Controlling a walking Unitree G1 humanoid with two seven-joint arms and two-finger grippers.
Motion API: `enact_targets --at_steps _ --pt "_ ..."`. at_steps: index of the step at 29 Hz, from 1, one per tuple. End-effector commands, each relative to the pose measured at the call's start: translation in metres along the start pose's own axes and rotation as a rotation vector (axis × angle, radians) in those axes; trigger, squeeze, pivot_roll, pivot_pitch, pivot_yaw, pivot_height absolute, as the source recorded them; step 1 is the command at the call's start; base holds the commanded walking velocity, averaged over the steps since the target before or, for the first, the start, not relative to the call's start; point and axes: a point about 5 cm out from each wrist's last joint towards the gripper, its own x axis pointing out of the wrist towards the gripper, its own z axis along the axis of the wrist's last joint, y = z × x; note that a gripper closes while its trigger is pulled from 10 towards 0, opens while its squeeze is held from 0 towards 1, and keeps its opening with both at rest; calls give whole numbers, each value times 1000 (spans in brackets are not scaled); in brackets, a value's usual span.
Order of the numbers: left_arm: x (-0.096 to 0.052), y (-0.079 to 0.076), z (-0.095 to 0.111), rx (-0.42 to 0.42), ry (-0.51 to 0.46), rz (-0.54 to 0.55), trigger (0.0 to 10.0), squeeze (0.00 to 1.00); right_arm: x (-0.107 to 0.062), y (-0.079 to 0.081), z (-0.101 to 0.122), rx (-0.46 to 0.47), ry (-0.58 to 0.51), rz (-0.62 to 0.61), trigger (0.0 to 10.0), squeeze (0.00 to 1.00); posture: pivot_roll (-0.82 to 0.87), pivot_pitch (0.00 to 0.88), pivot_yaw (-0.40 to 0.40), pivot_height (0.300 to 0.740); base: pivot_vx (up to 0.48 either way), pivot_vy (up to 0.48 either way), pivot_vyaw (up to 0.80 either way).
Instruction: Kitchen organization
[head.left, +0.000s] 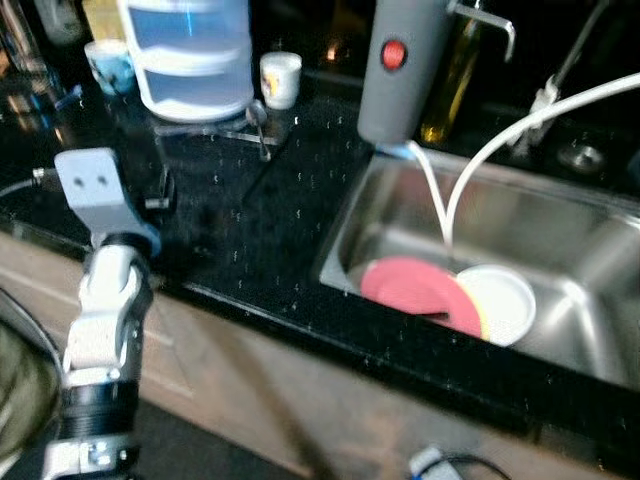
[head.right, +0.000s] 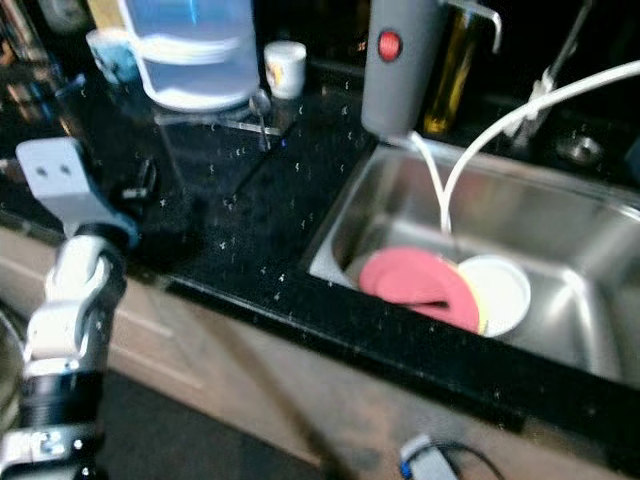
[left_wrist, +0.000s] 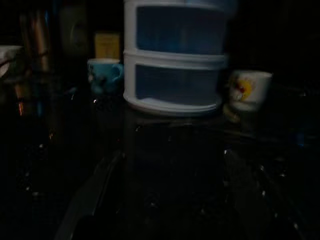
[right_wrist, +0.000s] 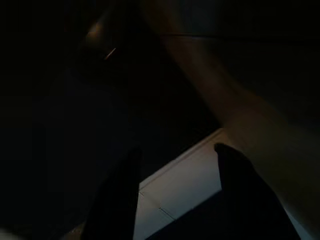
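Your left gripper (head.left: 150, 195) reaches out low over the black countertop (head.left: 270, 230), its dark fingers barely separable from the dark stone, so you cannot tell whether they are spread or closed; nothing appears to be in them. Your right gripper (right_wrist: 175, 165) is moving in shadow with its two fingers standing apart and nothing between them. Straight ahead of the left wrist stands the white and blue stacked container (left_wrist: 172, 55), flanked by a blue mug (left_wrist: 102, 75) on one side and a small white cup (left_wrist: 247, 90) with a printed figure on the other. A spoon (head.left: 260, 125) lies on the counter just in front of the container. To the robot's right, the steel sink (head.left: 600, 260) holds a pink plate (head.left: 415, 285) overlapping a white bowl (head.left: 500, 300), with a white hose (head.left: 470, 170) curling down into the basin past a grey dispenser (head.left: 400, 70). If you go for the cups, expect them to be light, stiff, glazed and breakable; pinch across the rim or wall rather than the handle. The plate and bowl look slick and possibly wet, so take them by an exposed edge. The stacked container will likely be bulky and may separate at its tiers, so grip it low.
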Motion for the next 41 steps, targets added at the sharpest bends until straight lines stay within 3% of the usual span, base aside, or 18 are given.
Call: enact_targets --at_steps 1,7,27,41 --pt "-1 -2 0 -22 7 -4 10000 0 -1 -18 19 17 -58 -57 10000 0 12 0 -5 740 0 0 0" --pt "-3 -10 -4 -28 25 -41 10000 0 -1 -18 18 8 -53 -55 10000 0 13 4 -7 740 0 0 0" --pt "-6 -14 -18 -27 111 -59 10000 0 -1 -19 16 -2 -30 -59 10000 0 15 6 -9 740 0 0 0" --pt "-8 -18 -21 -20 125 -74 10000 0 -1 -19 16 -2 -31 -59 10000 0 14 0 -9 740 -310 0 0"
